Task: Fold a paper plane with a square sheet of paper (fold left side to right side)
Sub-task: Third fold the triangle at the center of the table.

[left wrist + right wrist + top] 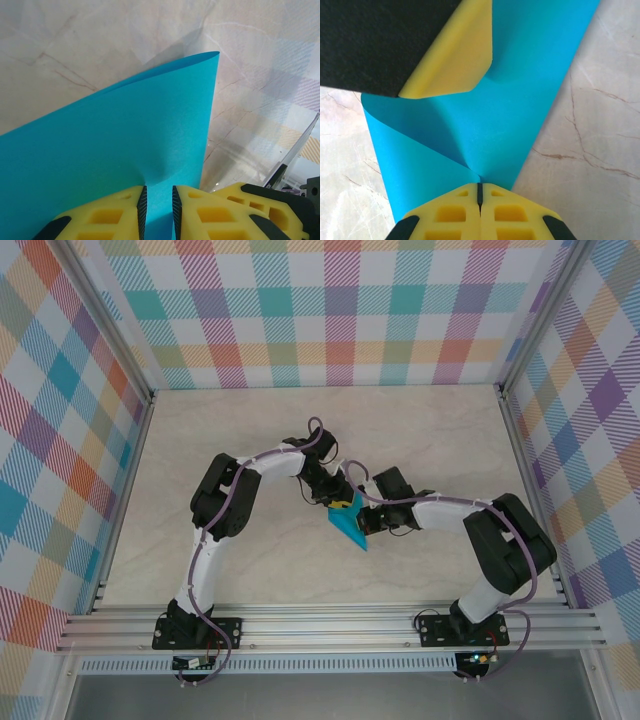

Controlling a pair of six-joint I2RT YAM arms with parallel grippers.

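Note:
The square sheet of paper (350, 526) is turquoise-blue and lies curled over itself at mid-table, between both arms. In the left wrist view the sheet (125, 135) rises as a curved flap ahead of my left gripper (157, 196). Its jaws stand a narrow gap apart, the tips pressing into the paper and denting it. My right gripper (480, 186) is shut on the right edge of the sheet (515, 100), where two layers meet in a pinch. A yellow finger of the left gripper (455, 55) rests on the paper from above. From the top, the left gripper (338, 502) and the right gripper (368, 520) nearly touch.
A pale marble-patterned tabletop (430, 440) is walled by plaid panels on three sides, with an aluminium rail (330, 625) along the near edge. The right gripper's yellow finger (260, 207) sits close beside the left one.

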